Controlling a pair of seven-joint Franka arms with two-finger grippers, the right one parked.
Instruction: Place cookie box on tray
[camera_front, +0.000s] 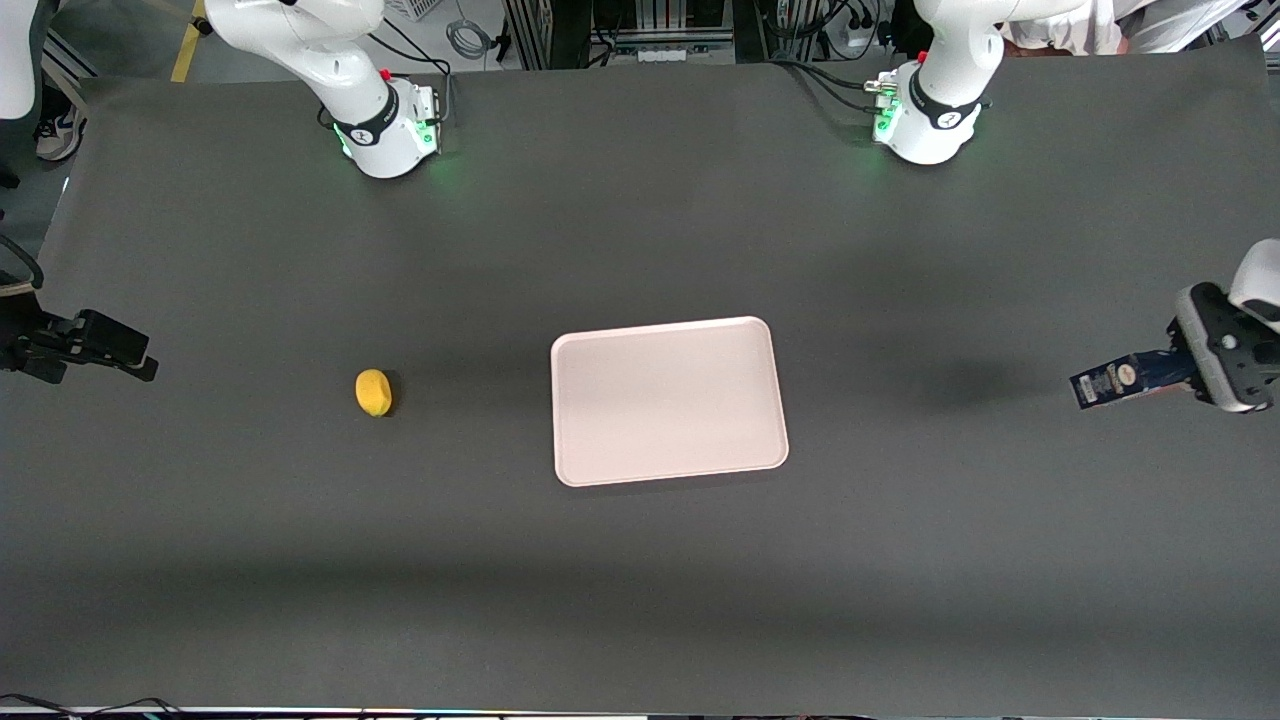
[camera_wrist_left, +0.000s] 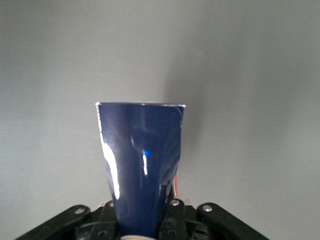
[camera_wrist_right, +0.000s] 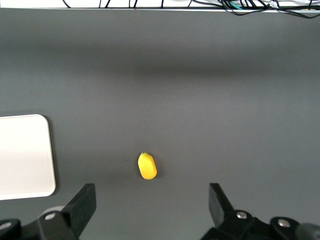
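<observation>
Gripping the cookie box (camera_front: 1125, 380), the left arm's gripper (camera_front: 1195, 375) is at the working arm's end of the table (camera_front: 640, 600), close to the edge of the front view. Its fingers are closed on one end of the box, and the rest of the box sticks out from them toward the middle of the table. In the front view the box looks lifted above the dark mat, because a soft shadow lies on the mat some way from it, toward the tray (camera_front: 668, 400). The left wrist view shows the cookie box (camera_wrist_left: 142, 165) as a glossy navy-blue face going straight away from the gripper (camera_wrist_left: 142, 232), with the grey mat under it and nothing else near. The pale pink tray lies flat near the middle of the table, well apart from the box, and it has nothing on it. A small yellow rounded object (camera_front: 373, 392) rests on the mat beside the tray, toward the parked arm's end. The right wrist view shows the same yellow object (camera_wrist_right: 147, 166) and one corner of the tray (camera_wrist_right: 30, 150), apart from each other.
</observation>
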